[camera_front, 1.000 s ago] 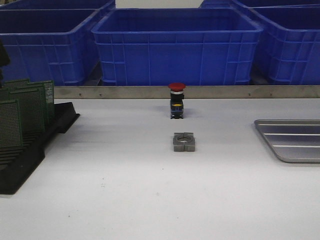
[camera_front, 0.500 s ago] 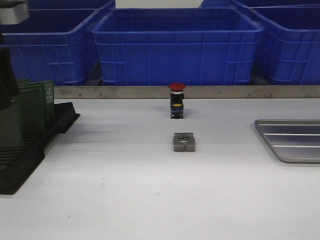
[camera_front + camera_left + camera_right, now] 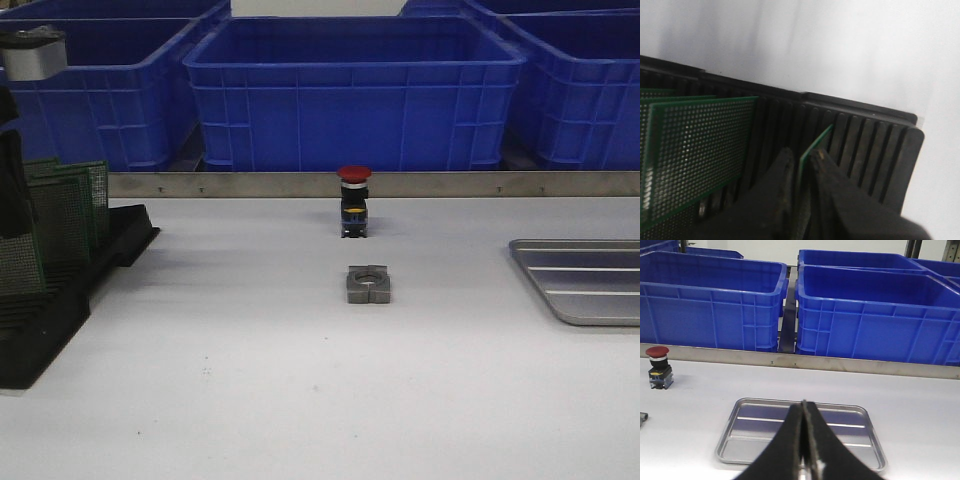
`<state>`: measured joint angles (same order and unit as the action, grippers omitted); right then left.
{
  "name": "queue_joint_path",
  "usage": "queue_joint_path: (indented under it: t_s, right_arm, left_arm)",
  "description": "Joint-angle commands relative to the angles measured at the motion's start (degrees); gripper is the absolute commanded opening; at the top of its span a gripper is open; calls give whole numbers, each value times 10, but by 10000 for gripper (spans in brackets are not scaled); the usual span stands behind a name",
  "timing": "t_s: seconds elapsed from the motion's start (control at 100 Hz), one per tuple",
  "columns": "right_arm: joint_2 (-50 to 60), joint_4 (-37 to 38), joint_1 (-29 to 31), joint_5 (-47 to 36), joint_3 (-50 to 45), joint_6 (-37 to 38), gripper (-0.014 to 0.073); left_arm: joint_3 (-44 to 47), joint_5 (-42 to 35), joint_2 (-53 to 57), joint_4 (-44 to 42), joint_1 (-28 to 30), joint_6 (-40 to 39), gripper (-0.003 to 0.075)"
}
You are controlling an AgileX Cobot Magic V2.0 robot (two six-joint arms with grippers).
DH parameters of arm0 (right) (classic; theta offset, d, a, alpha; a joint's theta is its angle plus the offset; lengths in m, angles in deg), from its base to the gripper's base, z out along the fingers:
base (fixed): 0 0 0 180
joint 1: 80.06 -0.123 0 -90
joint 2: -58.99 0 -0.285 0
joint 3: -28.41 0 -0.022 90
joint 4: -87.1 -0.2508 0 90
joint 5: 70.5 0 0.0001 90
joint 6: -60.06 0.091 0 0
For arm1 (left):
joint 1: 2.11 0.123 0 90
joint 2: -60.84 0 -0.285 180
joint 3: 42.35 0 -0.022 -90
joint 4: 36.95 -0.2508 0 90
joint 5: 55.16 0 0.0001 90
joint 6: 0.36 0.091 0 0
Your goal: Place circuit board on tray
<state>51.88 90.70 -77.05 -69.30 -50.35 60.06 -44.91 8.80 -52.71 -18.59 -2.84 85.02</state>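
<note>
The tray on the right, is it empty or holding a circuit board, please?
Empty: the tray shows only its bare ridged floor, no board on it.

White table with rack, red button, metal block, tray.

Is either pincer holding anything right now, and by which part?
The left pincer is still closing on a green circuit board at its upper edge while it stands in the black rack. The right pincer is shut on nothing, short of the tray.
</note>
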Motion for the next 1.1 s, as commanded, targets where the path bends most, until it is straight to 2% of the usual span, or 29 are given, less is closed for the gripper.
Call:
queue_joint_path:
  t_s: [0.0, 0.19, 0.43, 0.6, 0.81, 1.09]
  right_arm:
    - [14, 4, 4, -47, 7, -5, -112]
    - [14, 4, 4, -47, 7, -5, -112]
    - [14, 4, 4, -47, 7, -5, -112]
    - [14, 4, 4, -47, 7, -5, -112]
    - [14, 4, 4, -47, 7, -5, -112]
    - [14, 4, 4, -47, 7, -5, -112]
  left_arm:
    - [-15, -14, 25, 24, 0, -9, -20]
    - [-31, 0, 25, 24, 0, -9, -20]
    - [-103, 93, 25, 27, -5, -9, -20]
    - [-124, 93, 32, 136, -25, -9, -20]
    - [-124, 93, 32, 265, -77, -9, -20]
    - [-124, 93, 32, 344, -171, -9, -20]
